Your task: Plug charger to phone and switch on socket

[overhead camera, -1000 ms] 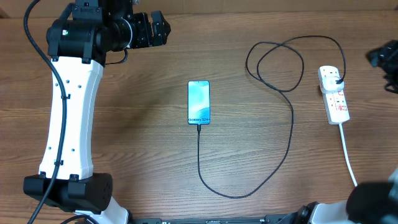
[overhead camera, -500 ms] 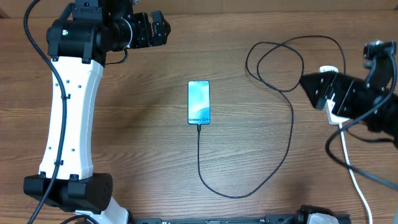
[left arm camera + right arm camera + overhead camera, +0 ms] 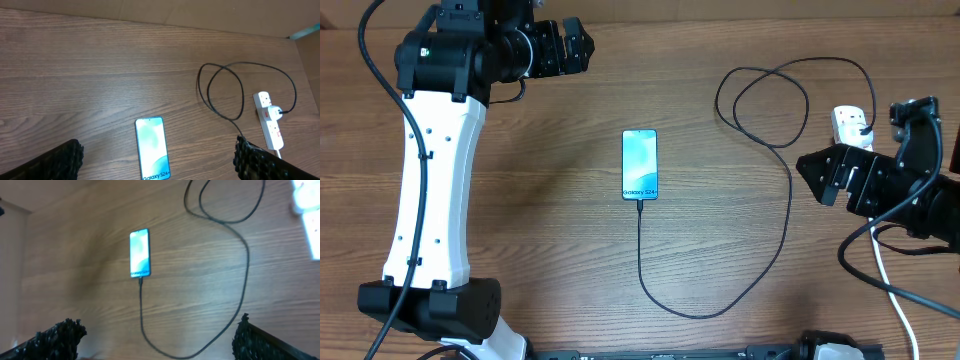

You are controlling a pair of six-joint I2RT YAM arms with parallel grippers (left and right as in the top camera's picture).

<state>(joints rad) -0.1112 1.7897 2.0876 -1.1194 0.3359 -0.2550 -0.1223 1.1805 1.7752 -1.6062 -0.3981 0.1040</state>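
Charger (image 3: 640,245) in phone (image 3: 640,165), right gripper (image 3: 815,178) is being held, jaws apart, by the power strip (image 3: 848,122), seemingly for its switch; left gripper (image 3: 576,47), jaws apart too.

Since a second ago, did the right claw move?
Yes. The right claw swung in leftward, past the socket, toward the phone.
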